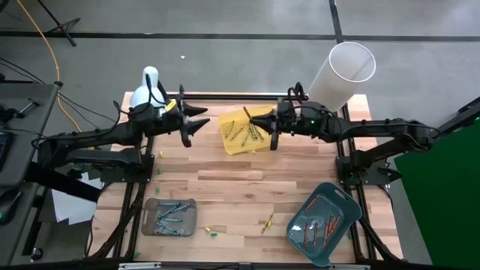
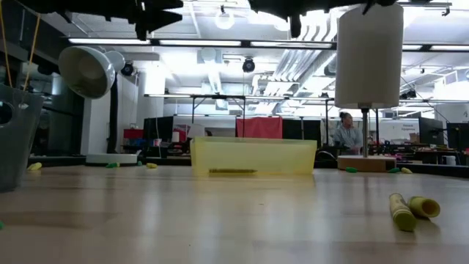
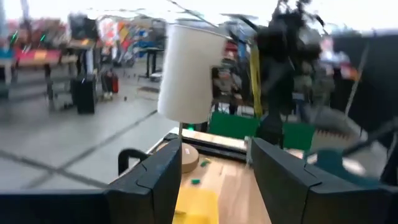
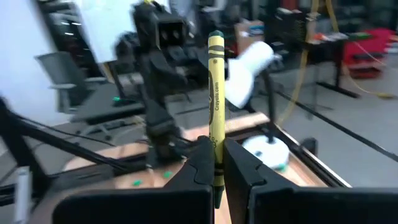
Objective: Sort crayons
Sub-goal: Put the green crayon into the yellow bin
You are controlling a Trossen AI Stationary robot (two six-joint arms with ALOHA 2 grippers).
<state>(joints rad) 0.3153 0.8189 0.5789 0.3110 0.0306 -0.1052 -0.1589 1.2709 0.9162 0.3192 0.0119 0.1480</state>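
Right gripper [image 4: 214, 163]: my jaws pinched on one yellow crayon [image 4: 216, 106], lifted above the yellow tray [image 1: 244, 142]. Left gripper [image 3: 214, 180]: part open, empty, just beside that tray. Step in hand: carry; next I need the matching tray.

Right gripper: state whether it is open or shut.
Shut: the right gripper pinches a yellow crayon between its fingers, above the yellow tray.

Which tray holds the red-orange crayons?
The teal tray, at the table's front right; the grey tray holds green and blue ones, the yellow tray olive ones.
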